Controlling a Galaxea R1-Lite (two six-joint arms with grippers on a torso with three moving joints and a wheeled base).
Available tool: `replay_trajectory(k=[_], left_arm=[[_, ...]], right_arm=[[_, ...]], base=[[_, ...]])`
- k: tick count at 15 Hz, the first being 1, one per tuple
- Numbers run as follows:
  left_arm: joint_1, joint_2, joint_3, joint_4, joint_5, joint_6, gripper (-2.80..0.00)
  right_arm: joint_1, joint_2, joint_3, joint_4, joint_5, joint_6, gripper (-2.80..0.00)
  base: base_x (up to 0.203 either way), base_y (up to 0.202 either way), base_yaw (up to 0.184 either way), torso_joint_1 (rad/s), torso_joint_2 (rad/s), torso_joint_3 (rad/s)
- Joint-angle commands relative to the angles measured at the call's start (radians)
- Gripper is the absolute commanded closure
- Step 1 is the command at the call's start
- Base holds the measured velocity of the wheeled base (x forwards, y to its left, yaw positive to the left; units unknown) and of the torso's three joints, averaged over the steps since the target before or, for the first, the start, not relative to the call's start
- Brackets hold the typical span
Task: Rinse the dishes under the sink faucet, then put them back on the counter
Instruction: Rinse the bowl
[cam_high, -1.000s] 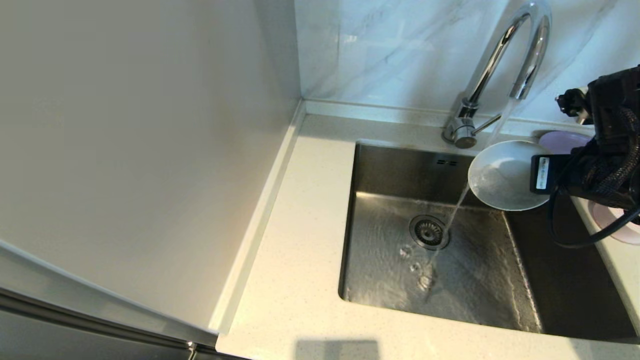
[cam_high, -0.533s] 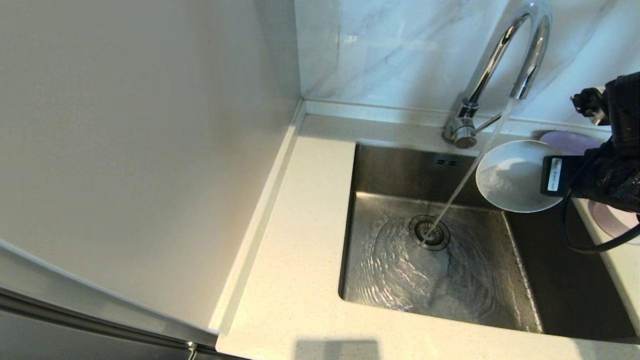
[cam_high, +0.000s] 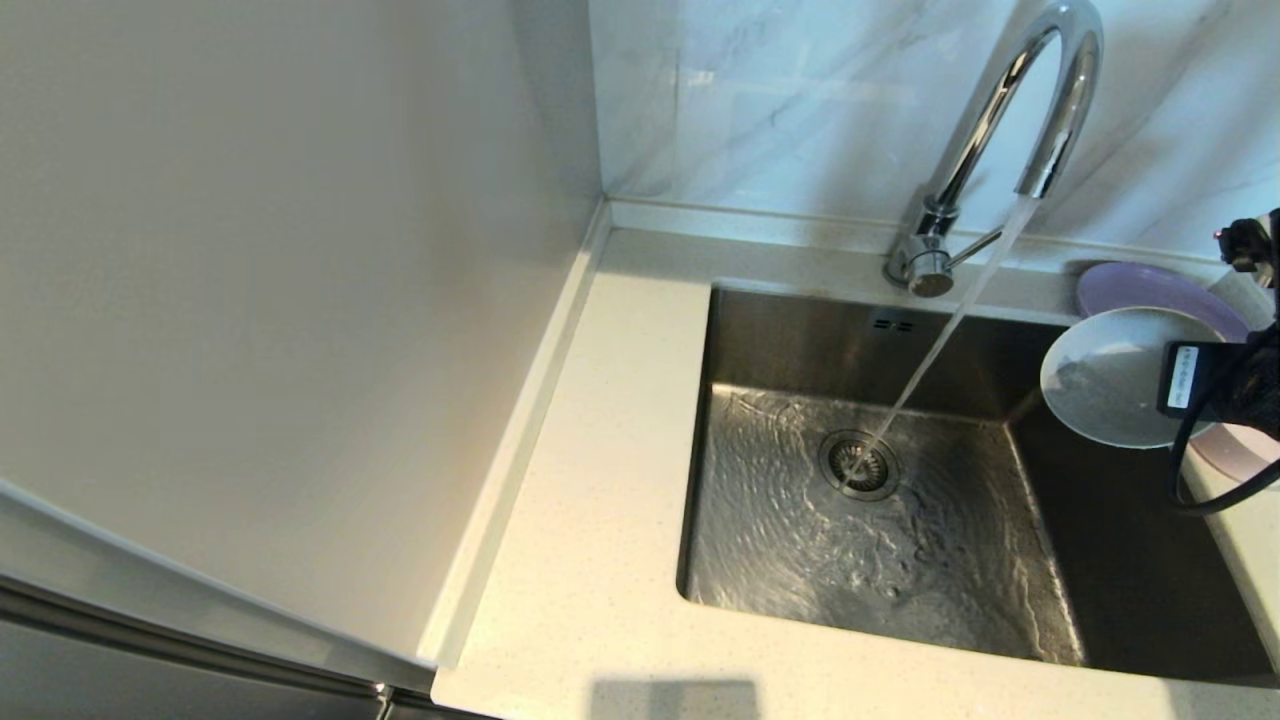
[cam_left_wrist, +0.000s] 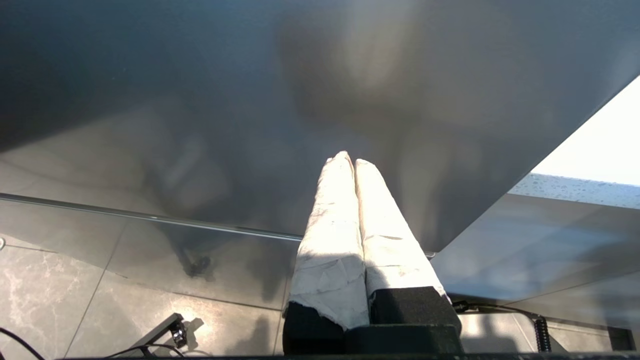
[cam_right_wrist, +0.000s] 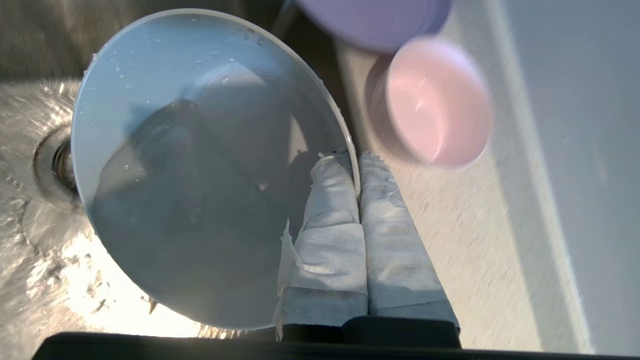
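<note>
Sink (cam_high: 870, 345) running; right pincer (cam_right_wrist: 356, 172) grips grey-white bowl (cam_right_wrist: 200, 165).

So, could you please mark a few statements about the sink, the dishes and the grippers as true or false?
1. Water runs from the faucet into the sink. True.
2. The right gripper is shut on the grey-white bowl. True.
3. The stream is hitting the grey-white bowl. False: it falls clear of the bowl, onto the drain.
4. The pink bowl lies in the sink. False: it sits on the counter.
5. The left gripper holds the lilac plate. False: it is shut on nothing, away from the sink.
</note>
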Motion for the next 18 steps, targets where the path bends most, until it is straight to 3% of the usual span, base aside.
replay_trajectory(k=[1, 7, 10, 18], left_arm=[[0.0, 0.0, 0.0, 0.0, 0.0, 0.0, 0.0], [0.0, 0.0, 0.0, 0.0, 0.0, 0.0, 0.0], [0.0, 0.0, 0.0, 0.0, 0.0, 0.0, 0.0], [0.0, 0.0, 0.0, 0.0, 0.0, 0.0, 0.0]], right_arm=[[-0.029, -0.024, 0.077, -0.25, -0.009, -0.105, 0.0], [-0.058, -0.038, 0.363, -1.119, 0.026, -0.46, 0.0], [-0.058, -0.034, 0.423, -1.412, 0.079, -0.579, 0.0], [-0.058, -0.034, 0.431, -1.486, 0.1, -0.605, 0.0]], base=[[0.0, 0.0, 0.0, 0.0, 0.0, 0.0], [0.0, 0.0, 0.0, 0.0, 0.0, 0.0], [0.0, 0.0, 0.0, 0.0, 0.0, 0.0], [0.0, 0.0, 0.0, 0.0, 0.0, 0.0]])
